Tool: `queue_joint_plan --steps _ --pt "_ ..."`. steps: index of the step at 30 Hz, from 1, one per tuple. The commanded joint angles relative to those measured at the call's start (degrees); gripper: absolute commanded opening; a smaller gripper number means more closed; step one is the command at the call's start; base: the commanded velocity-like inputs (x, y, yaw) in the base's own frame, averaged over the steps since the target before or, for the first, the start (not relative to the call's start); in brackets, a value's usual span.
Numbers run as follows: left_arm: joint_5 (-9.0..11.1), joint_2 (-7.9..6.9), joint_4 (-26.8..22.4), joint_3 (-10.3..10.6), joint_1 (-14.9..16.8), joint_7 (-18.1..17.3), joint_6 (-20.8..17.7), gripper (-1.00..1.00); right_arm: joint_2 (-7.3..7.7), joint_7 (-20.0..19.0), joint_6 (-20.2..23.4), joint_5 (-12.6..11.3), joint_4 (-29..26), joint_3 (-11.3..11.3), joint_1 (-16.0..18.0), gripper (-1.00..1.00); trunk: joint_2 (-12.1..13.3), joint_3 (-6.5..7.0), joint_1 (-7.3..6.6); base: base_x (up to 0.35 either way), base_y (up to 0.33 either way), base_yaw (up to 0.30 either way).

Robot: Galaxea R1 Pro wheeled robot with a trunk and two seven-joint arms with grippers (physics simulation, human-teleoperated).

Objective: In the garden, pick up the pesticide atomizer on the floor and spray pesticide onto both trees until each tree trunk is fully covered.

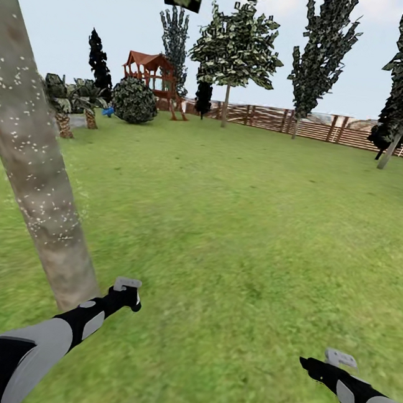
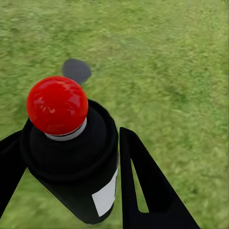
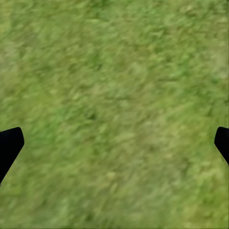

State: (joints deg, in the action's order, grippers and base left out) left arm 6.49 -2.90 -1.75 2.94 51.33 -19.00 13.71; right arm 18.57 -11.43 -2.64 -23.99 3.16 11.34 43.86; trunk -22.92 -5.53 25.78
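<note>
In the left wrist view, the pesticide atomizer [image 2: 71, 148], a black can with a shiny red ball on top, sits between two black fingers [image 2: 148, 191]. My left gripper [image 2: 76, 162] is shut on it over grass. In the head view that left gripper [image 1: 126, 294] hovers just right of the base of a near tree trunk [image 1: 33, 163], which leans and is grey-brown. White pesticide specks [image 1: 49, 215] dot its bark. A second tree [image 1: 234, 49] with a thin bare trunk stands far off by the fence. My right gripper [image 1: 327, 361] is open over bare lawn, its fingertips [image 3: 10, 143] wide apart.
Lawn [image 1: 243, 219] stretches ahead to a brown slat fence [image 1: 322, 128]. A round bush [image 1: 135, 100], a red-roofed playset [image 1: 150, 73] and stubby palms [image 1: 64, 117] stand at the back left. Dark narrow trees [image 1: 322, 52] line the fence on the right.
</note>
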Motion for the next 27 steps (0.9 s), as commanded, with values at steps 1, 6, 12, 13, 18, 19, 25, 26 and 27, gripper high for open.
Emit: queue_joint_plan --steps 1,6,12,13,18,19,25,26,27 --pt "0.0 0.00 0.0 0.0 0.0 0.0 0.0 -1.00 -0.01 0.0 0.0 0.0 0.0 0.0 0.0 1.00 0.0 0.01 0.00 0.324 -0.170 0.000" --pt "0.0 0.00 0.0 0.0 0.0 0.0 0.0 -1.00 -0.08 0.0 0.0 0.0 0.0 0.0 0.0 1.00 0.0 0.02 0.00 0.324 -0.170 0.000" --pt "0.0 0.00 0.0 0.0 0.0 0.0 0.0 -1.00 -0.75 3.5 -0.1 0.1 0.0 0.0 -0.5 1.00 0.0 0.02 0.00 0.324 -0.170 0.000" --pt "0.0 0.00 0.0 0.0 0.0 0.0 0.0 -1.00 -0.83 4.1 -0.2 0.1 0.0 0.0 -0.5 1.00 0.0 0.02 0.00 0.324 -0.170 0.000" --pt "0.0 0.00 0.0 0.0 0.0 0.0 0.0 -1.00 -1.26 5.2 -3.9 0.2 0.0 0.0 -1.9 1.00 0.0 0.02 0.00 0.324 -0.170 0.000" --pt "0.0 0.00 0.0 0.0 0.0 0.0 0.0 -1.00 -1.30 5.3 -5.4 0.2 0.0 0.0 -2.5 1.00 0.0 0.02 0.00 0.324 -0.170 0.000" --pt "0.0 0.00 0.0 0.0 0.0 0.0 0.0 -1.00 -1.34 12.6 -7.0 0.3 0.0 0.1 -3.4 1.00 0.0 0.02 0.00 0.324 -0.170 0.000" --pt "0.0 0.00 0.0 0.0 0.0 0.0 0.0 -1.00 -1.36 13.2 -7.1 0.3 0.0 0.2 -3.4 1.00 0.0 0.02 0.00 0.324 -0.170 0.000" --pt "0.0 0.00 0.0 0.0 0.0 0.0 0.0 -1.00 -1.35 13.5 -7.1 0.3 0.0 0.2 -3.5 1.00 0.0 0.02 0.00 0.324 -0.170 0.000"
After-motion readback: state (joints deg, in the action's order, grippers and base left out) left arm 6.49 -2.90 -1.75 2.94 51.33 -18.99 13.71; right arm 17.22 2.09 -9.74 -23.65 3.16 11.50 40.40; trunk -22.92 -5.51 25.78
